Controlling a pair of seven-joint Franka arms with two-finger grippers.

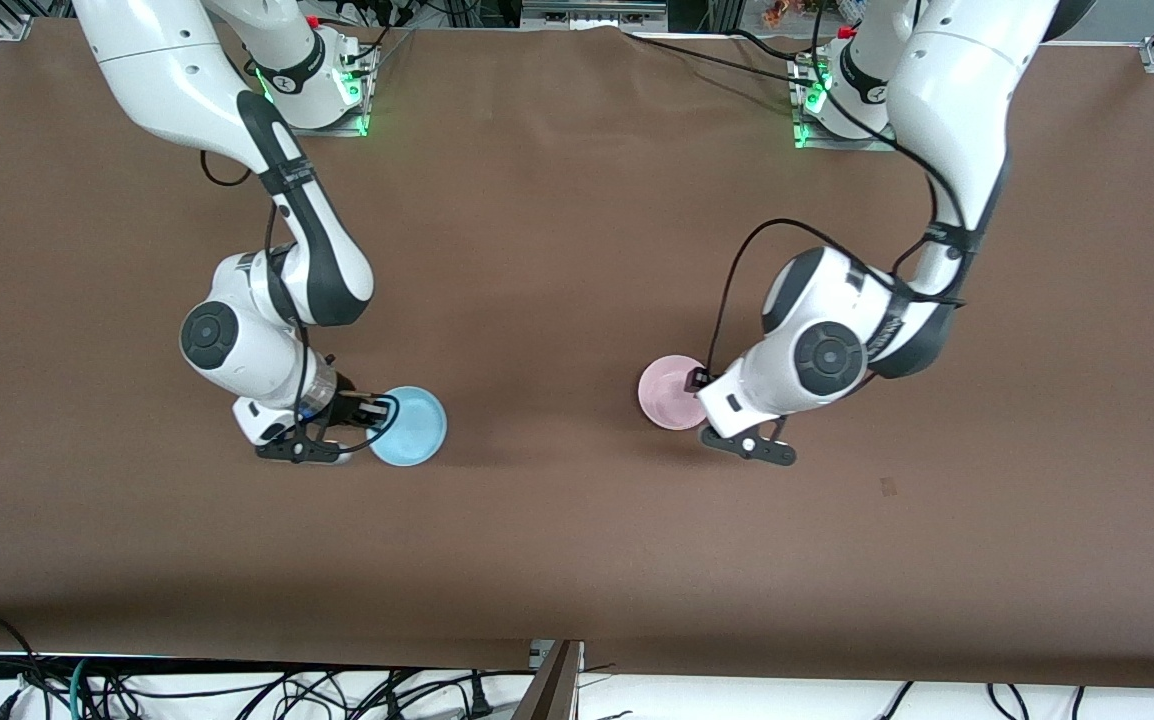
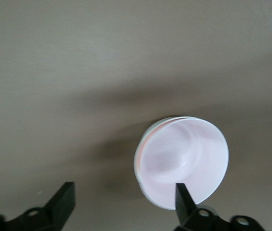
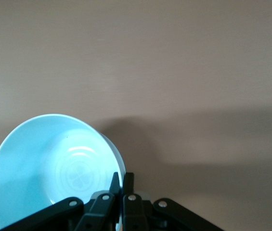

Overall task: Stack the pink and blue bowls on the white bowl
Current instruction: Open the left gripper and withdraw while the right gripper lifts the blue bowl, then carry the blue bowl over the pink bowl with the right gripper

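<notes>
Seemingly pink bowl (image 2: 181, 161) nested atop white

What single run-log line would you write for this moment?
right gripper: shut on blue bowl rim | left gripper: open by pink bowl, which sits on white bowl

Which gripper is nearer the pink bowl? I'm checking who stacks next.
Left. The left gripper is open, right at the pink bowl; the right gripper is toward the right arm's end, shut on the blue bowl.

Blue bowl is held well apart from pink bowl.
</notes>
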